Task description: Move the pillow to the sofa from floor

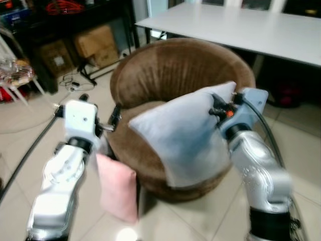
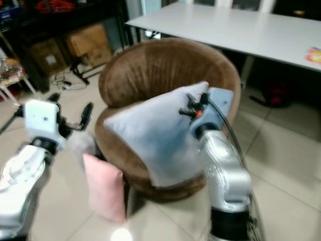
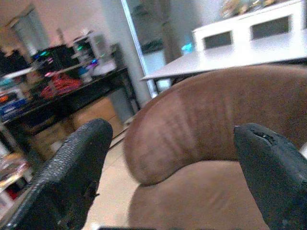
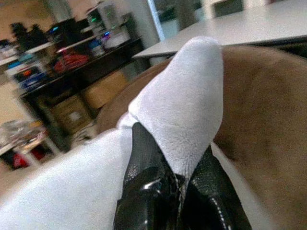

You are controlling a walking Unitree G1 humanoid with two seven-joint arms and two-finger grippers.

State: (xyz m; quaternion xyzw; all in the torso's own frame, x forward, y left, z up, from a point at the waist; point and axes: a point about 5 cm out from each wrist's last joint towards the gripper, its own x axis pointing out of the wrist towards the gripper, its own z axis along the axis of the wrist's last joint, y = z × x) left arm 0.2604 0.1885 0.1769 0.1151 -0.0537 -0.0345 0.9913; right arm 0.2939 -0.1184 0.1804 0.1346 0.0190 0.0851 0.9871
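- Right wrist view: the right gripper [image 4: 180, 179] has its jaws clenched on a corner of the grey pillow [image 4: 184, 110], the fabric pinched between the two black fingers [image 4: 144, 158].
- From the head views, that pillow [image 1: 185, 135] hangs tilted in the air over the front of the sofa [image 1: 170, 70], a round brown tub seat, carried at its upper right corner.
- Left gripper [image 3: 168, 172] is released, jaws spread wide, empty, pointing at the sofa's back just beside its left edge.
- A pink pillow [image 1: 118, 188] stands upright on the tiled floor [image 1: 25, 140], leaning against the sofa's front left.
- Behind the sofa stands a white tabletop [image 1: 241, 27]; cardboard boxes [image 1: 95, 42] sit under a dark shelf to the left.
- No writing can be read; the pictures are blurred.
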